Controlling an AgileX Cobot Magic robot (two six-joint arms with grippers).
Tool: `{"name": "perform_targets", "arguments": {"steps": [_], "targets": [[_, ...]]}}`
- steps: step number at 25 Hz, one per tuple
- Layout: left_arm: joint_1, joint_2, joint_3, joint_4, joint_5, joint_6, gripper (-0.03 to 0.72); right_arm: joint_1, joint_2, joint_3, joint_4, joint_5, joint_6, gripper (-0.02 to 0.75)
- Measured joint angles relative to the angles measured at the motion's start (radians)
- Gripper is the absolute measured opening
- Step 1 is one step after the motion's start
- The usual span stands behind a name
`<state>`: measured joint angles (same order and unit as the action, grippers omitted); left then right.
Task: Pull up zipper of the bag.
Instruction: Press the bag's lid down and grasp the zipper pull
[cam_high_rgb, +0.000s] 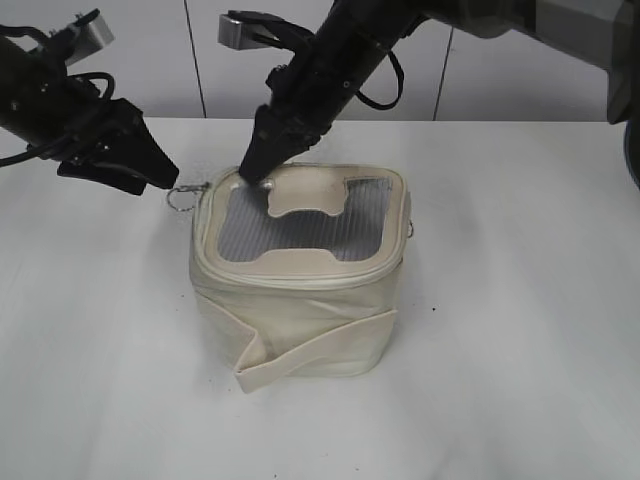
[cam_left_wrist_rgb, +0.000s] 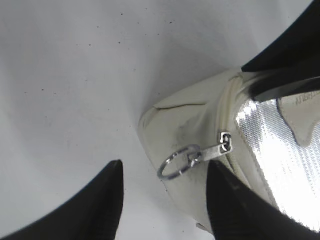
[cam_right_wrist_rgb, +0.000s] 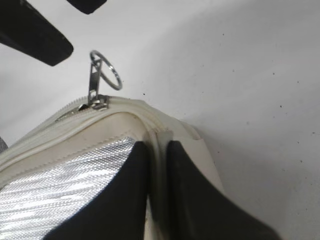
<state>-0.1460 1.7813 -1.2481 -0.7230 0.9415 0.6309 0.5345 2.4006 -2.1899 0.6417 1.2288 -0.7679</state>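
Note:
The cream-white bag (cam_high_rgb: 300, 300) stands on the table, with its grey mesh top window and bone-shaped patch (cam_high_rgb: 305, 195) facing up. The zipper runs round the top panel. One silver slider with a ring pull (cam_high_rgb: 182, 197) sits at the back left corner. My left gripper (cam_high_rgb: 165, 178) is open. Its fingers (cam_left_wrist_rgb: 165, 172) straddle the ring pull (cam_left_wrist_rgb: 179, 161) without touching it. My right gripper (cam_high_rgb: 255, 172) is down on the bag's back left top corner. Its jaws (cam_right_wrist_rgb: 156, 150) are shut on a fold of the cream top rim, close to the slider (cam_right_wrist_rgb: 97, 102).
A second small pull (cam_high_rgb: 411, 228) hangs at the bag's right edge. The flat cream strap (cam_high_rgb: 320, 350) wraps the bag's front side. The white table (cam_high_rgb: 520, 330) spreads all round the bag, with a wall behind it.

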Motion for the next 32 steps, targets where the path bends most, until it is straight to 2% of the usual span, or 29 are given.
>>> {"name": "perform_targets", "arguments": {"steps": [3,11,18,24,27,32], "targets": [[-0.001,0.0,0.0,0.0,0.001,0.005,0.411,0.0,0.0,0.0,0.004,0.002,0.008,0.059],[-0.044,0.0,0.0,0.015,-0.01,0.14,0.412,0.002,-0.011,0.001,-0.01,0.002,0.023,0.059],[-0.085,0.013,0.0,0.111,-0.056,0.15,0.422,0.002,-0.012,0.001,-0.012,0.002,0.032,0.057],[-0.122,0.021,0.0,0.125,-0.142,0.153,0.409,0.002,-0.013,0.001,-0.014,0.002,0.034,0.057],[-0.133,0.036,0.0,0.13,-0.168,0.153,0.337,0.002,-0.013,0.001,-0.014,0.002,0.035,0.057],[-0.136,0.056,0.0,0.135,-0.165,0.153,0.097,0.002,-0.013,0.001,-0.014,0.002,0.035,0.057]]}}
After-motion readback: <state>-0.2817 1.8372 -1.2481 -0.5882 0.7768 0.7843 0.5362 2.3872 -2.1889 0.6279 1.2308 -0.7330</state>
